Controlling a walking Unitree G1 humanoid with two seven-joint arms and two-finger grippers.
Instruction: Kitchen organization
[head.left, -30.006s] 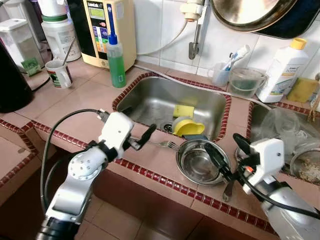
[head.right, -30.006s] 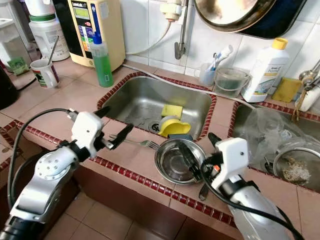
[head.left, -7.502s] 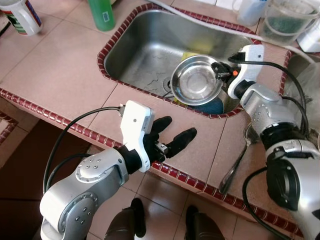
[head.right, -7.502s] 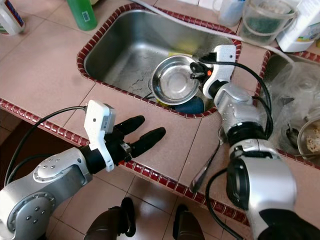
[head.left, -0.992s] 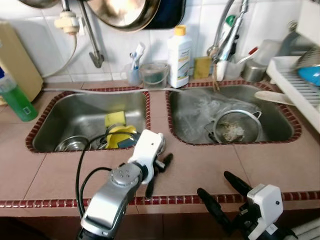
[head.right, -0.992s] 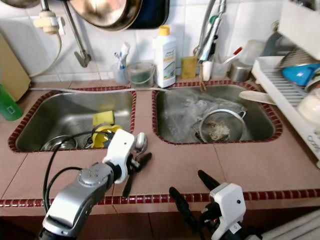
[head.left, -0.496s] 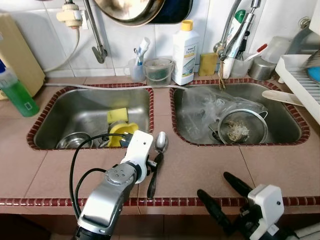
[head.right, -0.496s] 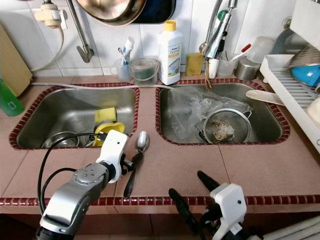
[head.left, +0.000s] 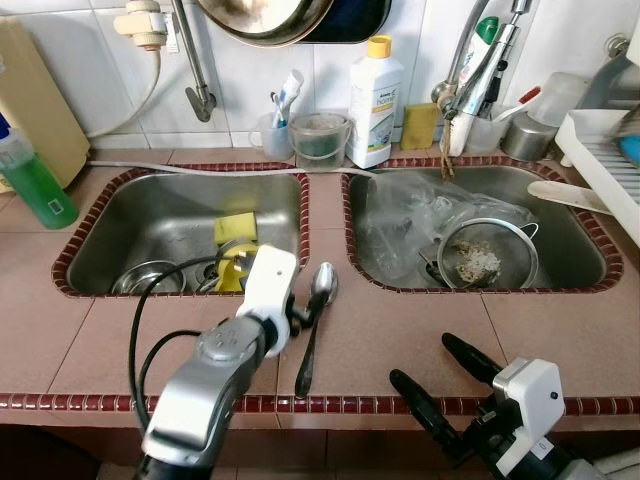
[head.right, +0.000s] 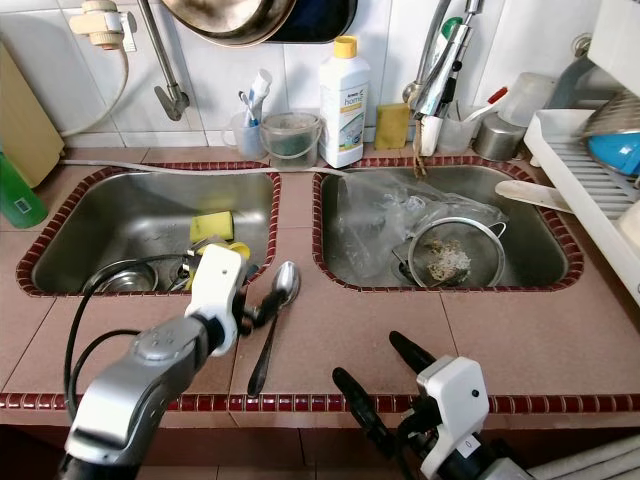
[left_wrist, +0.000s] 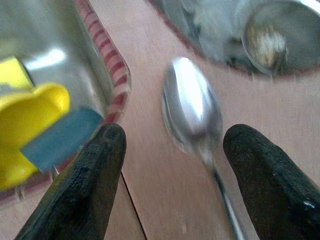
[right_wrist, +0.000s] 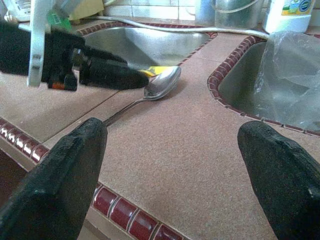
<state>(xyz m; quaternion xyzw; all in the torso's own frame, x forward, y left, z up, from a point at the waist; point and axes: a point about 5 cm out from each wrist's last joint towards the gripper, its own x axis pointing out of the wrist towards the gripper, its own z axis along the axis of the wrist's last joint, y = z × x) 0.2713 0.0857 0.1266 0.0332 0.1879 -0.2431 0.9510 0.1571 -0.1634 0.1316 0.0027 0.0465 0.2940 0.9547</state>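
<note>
Spoon (head.left: 313, 320) flat on worktop (head.left: 400, 330) strip between the two sinks, handle toward front edge, left gripper (left_wrist: 170, 175) jaws wide apart straddling its bowl, right gripper (right_wrist: 170, 165) jaws open over bare front edge, bottle (head.left: 375, 100) label too blurry to read

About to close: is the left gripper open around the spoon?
Open. Left gripper fingers stand apart either side of the spoon bowl, lying flat on the counter.

Silver arms (head.left: 205, 385) with white wrist housings (head.left: 533, 395), looping black cable (head.left: 150, 325), long black fingers (head.left: 420, 405)
</note>
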